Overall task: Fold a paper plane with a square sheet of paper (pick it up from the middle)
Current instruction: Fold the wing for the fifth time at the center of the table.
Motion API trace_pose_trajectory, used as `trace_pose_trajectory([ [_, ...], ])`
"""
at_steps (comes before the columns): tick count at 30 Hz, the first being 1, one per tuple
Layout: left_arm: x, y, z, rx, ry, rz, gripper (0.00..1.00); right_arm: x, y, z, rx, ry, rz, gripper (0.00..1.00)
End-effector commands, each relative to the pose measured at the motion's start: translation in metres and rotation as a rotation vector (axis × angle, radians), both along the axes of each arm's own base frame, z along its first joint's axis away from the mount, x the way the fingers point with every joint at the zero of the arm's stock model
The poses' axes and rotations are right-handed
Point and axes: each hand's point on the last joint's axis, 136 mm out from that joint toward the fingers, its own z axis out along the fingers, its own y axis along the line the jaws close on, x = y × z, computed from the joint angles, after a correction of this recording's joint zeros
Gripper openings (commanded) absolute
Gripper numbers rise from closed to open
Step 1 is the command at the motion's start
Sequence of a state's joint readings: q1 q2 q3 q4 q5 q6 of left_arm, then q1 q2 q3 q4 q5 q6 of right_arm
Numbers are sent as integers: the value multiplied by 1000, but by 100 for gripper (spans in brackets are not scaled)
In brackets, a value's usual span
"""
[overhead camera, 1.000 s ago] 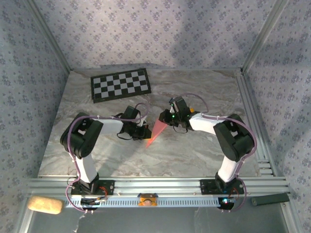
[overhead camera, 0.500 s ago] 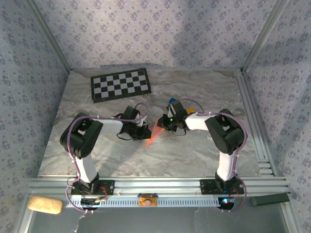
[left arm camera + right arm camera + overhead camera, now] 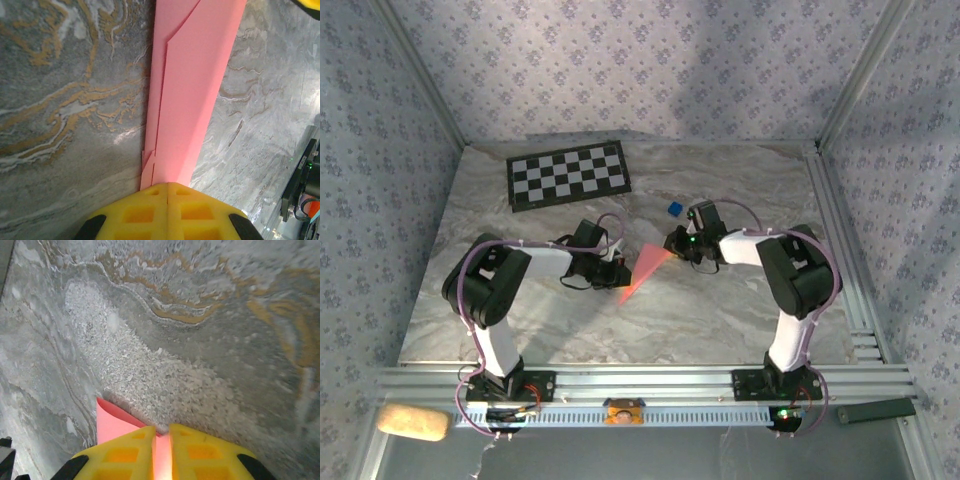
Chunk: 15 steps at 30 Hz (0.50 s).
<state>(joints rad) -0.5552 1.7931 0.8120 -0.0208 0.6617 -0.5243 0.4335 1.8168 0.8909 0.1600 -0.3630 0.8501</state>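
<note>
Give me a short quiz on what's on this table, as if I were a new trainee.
1. True or false: the paper plane lies apart from the checkerboard mat.
2. How many grippers are shut on the paper plane? A none, B one, C two.
3. Fill in: the small block near the right arm is coloured ____.

Key: 1 true. 2 B, the left gripper. 3 blue.
</note>
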Motion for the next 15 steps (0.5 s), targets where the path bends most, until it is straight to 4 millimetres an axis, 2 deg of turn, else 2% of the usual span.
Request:
trace_pose_trajectory([
  [1, -45, 47, -50, 227, 190, 44, 0, -1, 11, 36, -7, -119, 62, 17],
  [6, -45, 48, -49, 226, 191, 47, 0, -22, 30, 32, -4, -110, 134, 19],
  [10, -45, 47, -48, 223, 192, 49, 0, -32, 47, 17, 27, -57, 190, 18],
  [13, -45, 44, -44, 197, 188, 49, 0, -33, 45, -1, 5, 5, 187, 14],
  [15, -43, 41, -39, 178, 178, 59, 0, -35, 36, -16, -31, 54, 163, 10],
])
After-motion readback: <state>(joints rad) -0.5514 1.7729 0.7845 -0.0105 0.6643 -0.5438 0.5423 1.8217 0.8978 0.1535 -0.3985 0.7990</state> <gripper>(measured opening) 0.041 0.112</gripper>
